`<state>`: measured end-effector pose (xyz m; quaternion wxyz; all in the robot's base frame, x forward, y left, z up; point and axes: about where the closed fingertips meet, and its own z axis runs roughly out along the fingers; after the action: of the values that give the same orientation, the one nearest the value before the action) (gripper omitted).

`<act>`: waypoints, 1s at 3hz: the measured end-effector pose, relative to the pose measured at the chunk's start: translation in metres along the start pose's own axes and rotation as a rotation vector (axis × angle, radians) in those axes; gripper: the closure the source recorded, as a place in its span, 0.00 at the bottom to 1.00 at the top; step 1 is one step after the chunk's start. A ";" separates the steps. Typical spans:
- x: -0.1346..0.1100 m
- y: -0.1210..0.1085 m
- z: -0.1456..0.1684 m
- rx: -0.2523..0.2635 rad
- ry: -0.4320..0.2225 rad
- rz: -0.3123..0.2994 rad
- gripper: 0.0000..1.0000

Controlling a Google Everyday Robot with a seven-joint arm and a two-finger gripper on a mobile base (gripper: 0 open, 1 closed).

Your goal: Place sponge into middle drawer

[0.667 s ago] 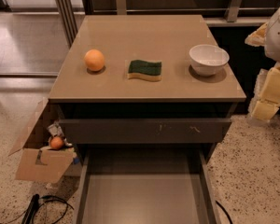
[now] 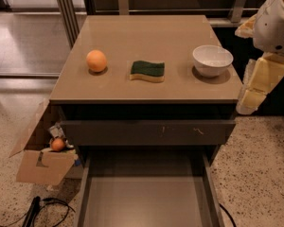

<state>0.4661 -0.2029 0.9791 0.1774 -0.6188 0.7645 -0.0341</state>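
The sponge (image 2: 147,71), dark green on top with a yellow layer beneath, lies flat at the middle of the cabinet top (image 2: 146,37). The middle drawer (image 2: 146,200) is pulled open at the bottom of the view, and its flat grey-brown floor is bare. My gripper (image 2: 256,86), pale yellow under a white arm, hangs off the cabinet's right edge. It is to the right of the sponge, beyond the bowl, and holds nothing.
An orange (image 2: 96,60) sits left of the sponge and a white bowl (image 2: 212,59) right of it. The drawer above (image 2: 146,132) has a dark scratched front. A cardboard box (image 2: 42,162) with clutter and cables (image 2: 42,209) lie on the floor at left.
My gripper has shifted slightly left, towards the cabinet's right edge. The sponge, orange, bowl and drawers have not moved.
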 end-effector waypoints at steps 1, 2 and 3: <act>-0.036 -0.036 0.018 0.019 -0.109 -0.060 0.00; -0.062 -0.078 0.042 0.007 -0.311 -0.055 0.00; -0.067 -0.099 0.067 -0.040 -0.508 0.015 0.00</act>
<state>0.5910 -0.1504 0.9592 0.3517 -0.6054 0.7003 0.1390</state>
